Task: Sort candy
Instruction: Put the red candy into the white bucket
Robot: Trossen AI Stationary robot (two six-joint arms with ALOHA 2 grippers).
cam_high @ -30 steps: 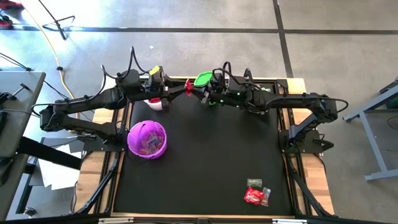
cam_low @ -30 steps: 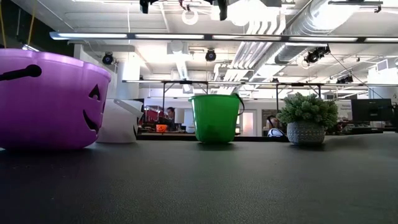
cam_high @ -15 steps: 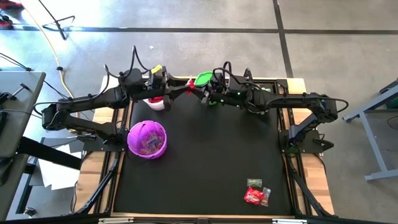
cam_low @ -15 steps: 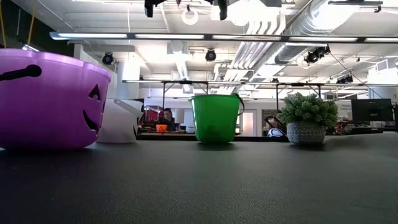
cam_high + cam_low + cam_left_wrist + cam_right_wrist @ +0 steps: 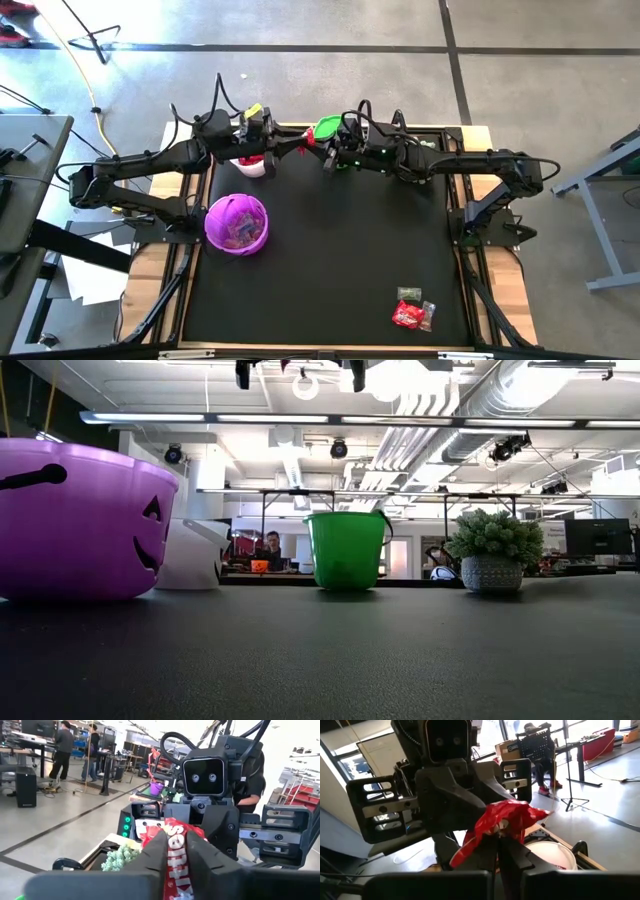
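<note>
Red candy packet (image 5: 172,851) is getting handed over mid-air: L gripper (image 5: 272,152) & R gripper (image 5: 318,150) both clamping it; R should be releasing slowly.

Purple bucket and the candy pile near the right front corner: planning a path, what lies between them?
Nothing: in the high view, only bare black mat separates the purple bucket from the candy pile.

Glossy crinkled foil wraps the red candy packet (image 5: 500,822), the purple bucket (image 5: 85,520) and green bucket (image 5: 346,549) are smooth plastic, and the table mat (image 5: 340,250) is matt black.
</note>
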